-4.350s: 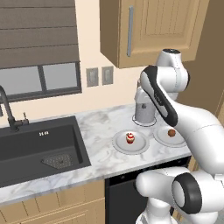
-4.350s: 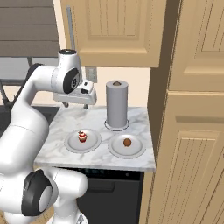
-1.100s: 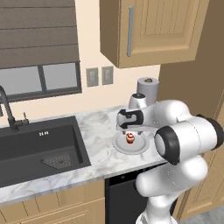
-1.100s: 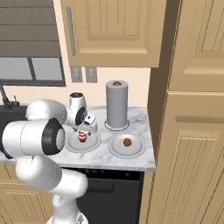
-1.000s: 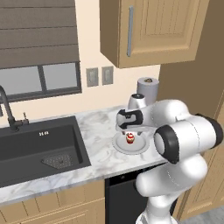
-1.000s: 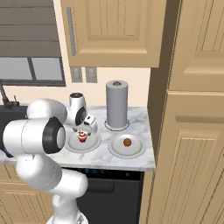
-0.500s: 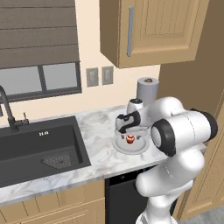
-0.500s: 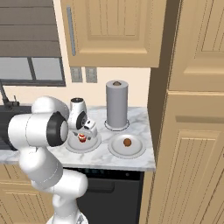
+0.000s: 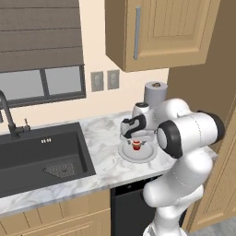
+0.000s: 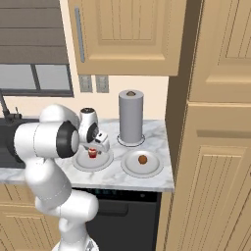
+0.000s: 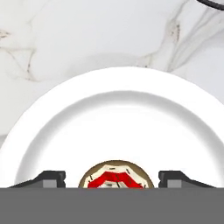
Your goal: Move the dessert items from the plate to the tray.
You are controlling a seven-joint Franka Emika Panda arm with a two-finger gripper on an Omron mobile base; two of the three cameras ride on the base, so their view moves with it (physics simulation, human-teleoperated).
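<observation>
While the spread tool (image 11: 115,177) straddles the cupcake (image 11: 116,176), a paper-towel roll (image 10: 131,117) stands behind.

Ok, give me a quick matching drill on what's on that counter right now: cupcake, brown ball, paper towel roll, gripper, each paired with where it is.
Things:
1. cupcake
2. brown ball
3. paper towel roll
4. gripper

Places:
A. standing upright by the wall behind the plates
B. alone on the plate nearest the tall cabinet
C. low over the plate nearer the sink, a fingertip on each side of the cupcake
D. on the plate nearer the sink, between the fingertips

Pairs: 1-D, 2-B, 3-A, 4-C
</observation>
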